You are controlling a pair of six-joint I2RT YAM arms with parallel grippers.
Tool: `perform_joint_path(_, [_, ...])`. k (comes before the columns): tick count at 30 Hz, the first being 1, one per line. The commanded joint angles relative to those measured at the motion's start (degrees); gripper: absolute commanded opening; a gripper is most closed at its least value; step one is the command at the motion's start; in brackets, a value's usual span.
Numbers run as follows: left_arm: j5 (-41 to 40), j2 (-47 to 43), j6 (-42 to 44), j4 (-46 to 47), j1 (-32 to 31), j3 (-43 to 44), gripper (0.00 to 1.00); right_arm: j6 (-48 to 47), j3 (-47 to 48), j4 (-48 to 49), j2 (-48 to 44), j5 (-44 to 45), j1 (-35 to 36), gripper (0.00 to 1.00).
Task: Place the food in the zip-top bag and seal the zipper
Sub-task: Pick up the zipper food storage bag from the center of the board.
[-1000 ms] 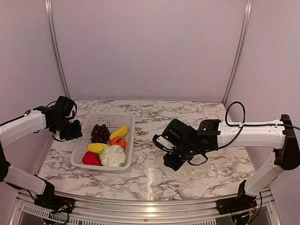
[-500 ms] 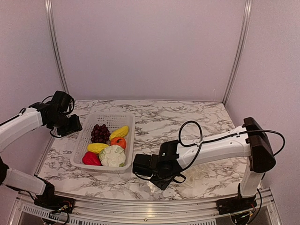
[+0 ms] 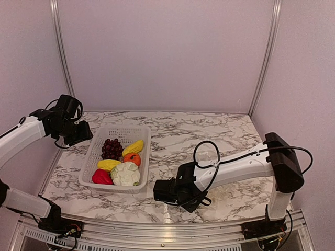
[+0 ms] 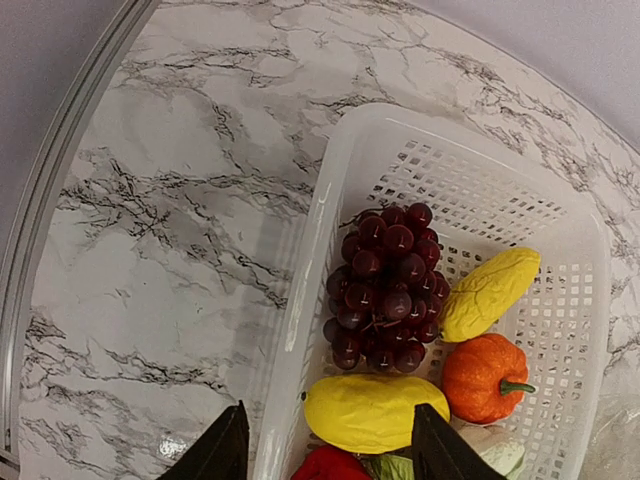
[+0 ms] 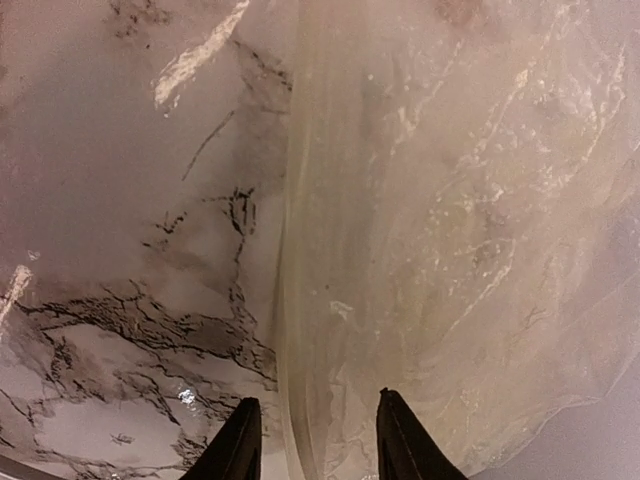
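Left pincer (image 4: 330,455): fingers apart, empty, hovering over the left wall of the basket (image 4: 470,170), near the left edge of the bench (image 4: 150,220).

All food in basket: grapes (image 4: 385,290), yellow pieces (image 4: 370,410), orange fruit (image 4: 485,378), red pepper (image 3: 101,177), pale vegetable (image 3: 125,174).

Right pincer (image 5: 318,440): fingers apart, low by the near edge, about mid-bench. It straddles the zipper (image 5: 290,250) of the zip-top bag (image 5: 470,200), which lies flat. Contact cannot be resolved.

Risks:
- Closing here may pinch both mouth layers together, so the bag never opens.
- The glossy film may slip out, or the tips may scrape the bench and miss.
- The left pincer, descending as aligned, may catch the basket wall instead of food.
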Motion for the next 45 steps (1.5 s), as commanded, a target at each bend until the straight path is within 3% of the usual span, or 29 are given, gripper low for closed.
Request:
perform_joint_path(1, [-0.4,-1.2,0.4,-1.5,-0.4,1.9,0.57,1.5,-2.3,1.3,0.3,0.8,-1.2,0.38])
perform_joint_path(5, [-0.3,-1.1,0.1,-1.4,-0.6,2.9,0.57,1.5,-2.3,1.3,0.3,4.0,-3.8,0.33])
perform_joint_path(10, [0.3,-1.0,-0.6,-0.2,-1.8,4.7,0.56,-0.3,3.3,2.3,-4.2,5.6,-8.4,0.0])
perform_joint_path(23, [7.7,2.6,-6.7,12.0,-14.7,10.1,0.59,-5.7,18.6,17.7,-20.3,-10.0,-18.9,0.0])
perform_joint_path(27, [12.5,0.8,-8.1,21.1,-16.1,5.6,0.68,-4.7,17.4,25.7,-26.6,-16.3,-21.1,0.0])
perform_joint_path(30, [21.5,0.1,-7.6,31.4,-17.3,1.1,0.75,-2.9,14.7,31.5,-30.3,-21.9,-23.6,0.0])
perform_joint_path(33, [26.4,1.4,-6.9,38.5,-19.7,-1.1,0.77,-1.7,11.9,36.9,-32.8,-26.1,-25.4,0.0])
perform_joint_path(37, [29.5,3.8,-8.9,47.1,-22.4,-1.7,0.77,-1.8,11.3,36.7,-33.6,-25.4,-25.9,0.0])
perform_joint_path(40, [27.8,5.8,-10.2,47.3,-24.2,2.4,0.77,-2.9,11.2,35.4,-33.1,-24.8,-25.9,0.0])
perform_joint_path(45, [21.3,12.5,-9.7,38.2,-27.5,14.5,0.77,-4.1,10.8,33.6,-31.7,-25.4,-25.9,0.0])
